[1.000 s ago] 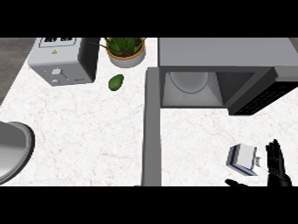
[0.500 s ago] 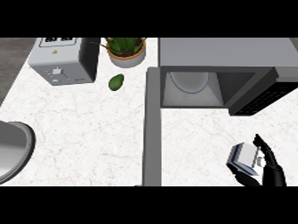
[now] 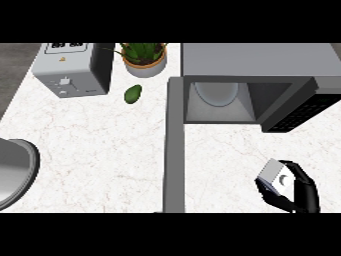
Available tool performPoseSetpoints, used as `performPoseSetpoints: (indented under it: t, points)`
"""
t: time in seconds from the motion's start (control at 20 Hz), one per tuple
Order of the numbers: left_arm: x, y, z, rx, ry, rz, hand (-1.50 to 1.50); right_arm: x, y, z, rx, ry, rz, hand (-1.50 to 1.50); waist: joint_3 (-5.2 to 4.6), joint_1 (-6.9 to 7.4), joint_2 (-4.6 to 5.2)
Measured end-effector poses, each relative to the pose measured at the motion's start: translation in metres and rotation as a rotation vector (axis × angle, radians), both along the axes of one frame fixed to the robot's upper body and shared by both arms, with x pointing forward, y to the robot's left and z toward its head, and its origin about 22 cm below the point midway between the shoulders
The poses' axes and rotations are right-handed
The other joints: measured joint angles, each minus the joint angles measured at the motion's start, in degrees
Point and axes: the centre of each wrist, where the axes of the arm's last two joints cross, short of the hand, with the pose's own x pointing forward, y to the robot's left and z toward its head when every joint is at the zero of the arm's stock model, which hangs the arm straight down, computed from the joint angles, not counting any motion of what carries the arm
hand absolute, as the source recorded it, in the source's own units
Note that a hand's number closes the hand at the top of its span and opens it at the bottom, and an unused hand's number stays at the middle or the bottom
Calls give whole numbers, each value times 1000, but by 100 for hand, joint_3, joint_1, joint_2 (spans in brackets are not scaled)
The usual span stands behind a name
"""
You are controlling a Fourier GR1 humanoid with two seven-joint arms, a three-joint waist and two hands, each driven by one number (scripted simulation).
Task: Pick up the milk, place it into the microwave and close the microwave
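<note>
The milk carton, a small white and grey box, sits at the lower right of the counter with my right hand curled round it, fingers on its right side and thumb under its near side. The microwave stands at the back right with its door swung open toward me, showing a pale turntable plate inside. Its dark control panel faces right of the opening. My left hand shows nowhere.
A white toaster stands at the back left, a potted plant beside it and a green avocado in front of the pot. A grey round-rimmed metal object fills the lower left. The counter is white marble.
My right hand has moved up to the milk carton and its fingers have closed around it; the carton now looks slightly lifted and tilted.
</note>
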Motion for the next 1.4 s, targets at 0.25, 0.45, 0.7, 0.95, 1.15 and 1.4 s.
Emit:
performPoseSetpoints:
  t: [0.25, 0.45, 0.7, 0.95, 1.15, 1.4]
  points:
    - [2, 2, 3, 3, 2, -1, -150, 26, 17, 9, 15, -47, 57, 150, 8, 0, 4]
    - [3, 9, 7, 2, 1, -4, -150, 56, 30, 22, 18, -77, 131, 150, 16, 14, 9]
    - [7, 11, -2, -4, 4, -1, -150, 71, 56, 33, 64, -112, 253, 150, 13, -19, 1]
    - [2, 11, -1, -9, 8, 4, -150, 80, 80, 56, 101, -153, 332, 150, 12, -39, -9]
    - [3, 14, 0, -13, 19, 9, -150, 82, 97, 85, 82, -169, 337, 150, 10, -55, -13]
    - [3, 16, 2, -6, 20, 13, -150, 106, 114, 118, 51, -170, 317, 150, 13, -27, -2]
